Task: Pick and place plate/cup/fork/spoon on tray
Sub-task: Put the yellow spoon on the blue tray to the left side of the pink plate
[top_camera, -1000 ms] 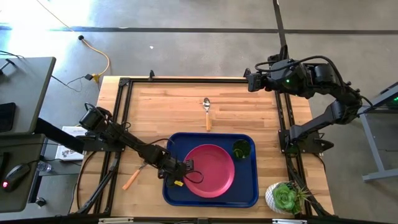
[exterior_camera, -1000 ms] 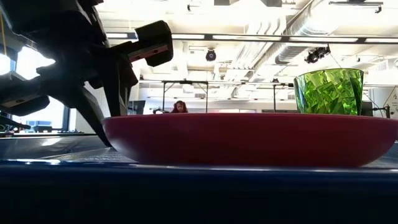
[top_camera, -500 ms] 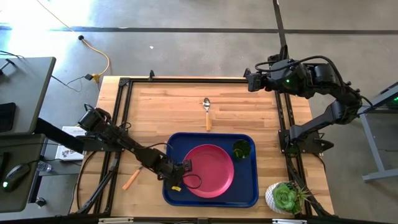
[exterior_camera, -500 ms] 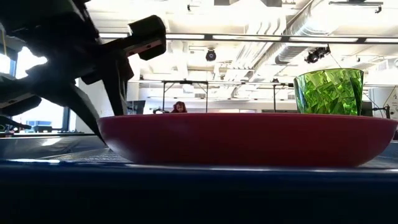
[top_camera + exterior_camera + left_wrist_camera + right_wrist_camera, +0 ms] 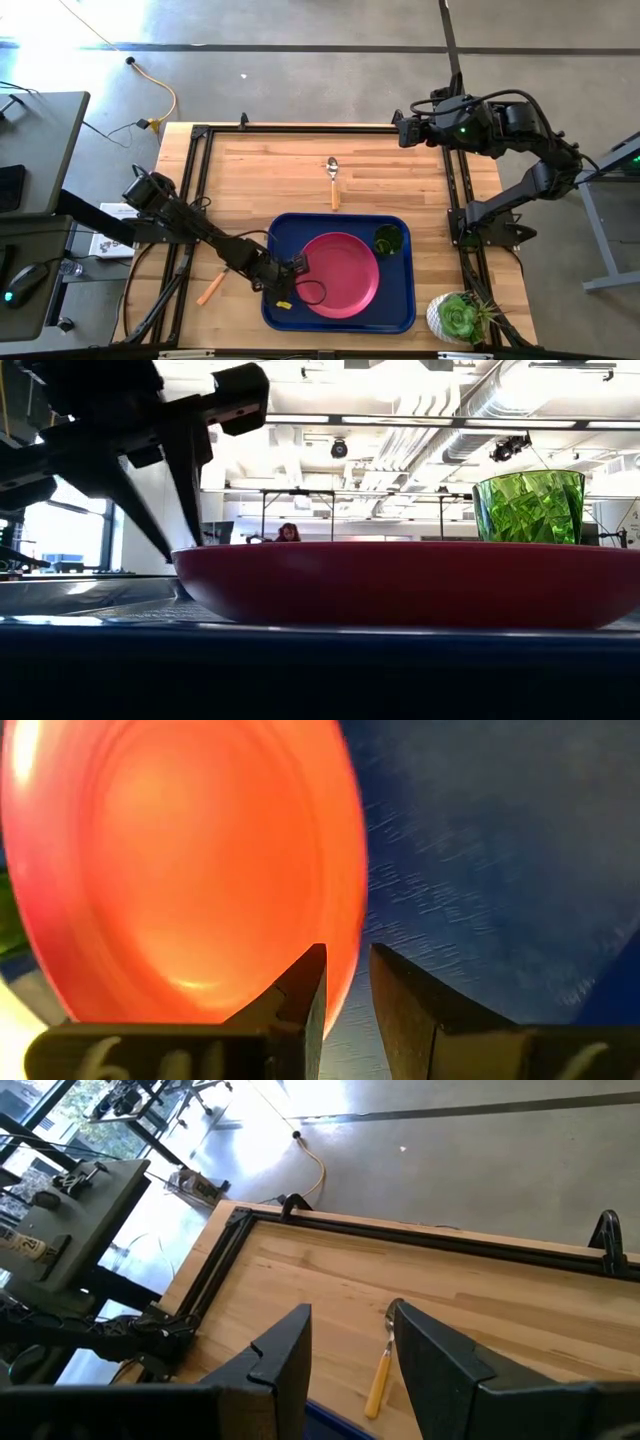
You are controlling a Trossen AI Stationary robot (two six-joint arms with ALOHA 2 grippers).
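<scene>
Here the dark blue tray [image 5: 338, 318] serves as the landmark, lying toward the near edge of the wooden table [image 5: 280, 170]. Left of the tray, off its rim on the bare wood, the orange-handled fork [image 5: 213, 287] lies at a slant. The left arm reaches in from the table's left side, stretched long and low across the frame rail, and ends at the tray's left part. There the left gripper [image 5: 299, 267] sits just at the left edge of the pink-red plate [image 5: 340, 275]; in the left wrist view its two dark fingers [image 5: 310, 988] stand a narrow gap apart, with the plate's rim right before them and nothing clamped between. The plate rests flat inside the tray, filling its middle. Beyond the tray's far rim, well apart from it, the spoon [image 5: 333, 180] lies on the wood with its bowl pointing away from the tray. In the tray's far right corner, just beside the plate, stands the green cup [image 5: 388, 239]. Off the tray's near right corner sits a succulent in a white pot [image 5: 457, 318]. Farther right, the right arm waits folded above the table's far right corner, its right gripper [image 5: 400, 130] partly open and empty.
</scene>
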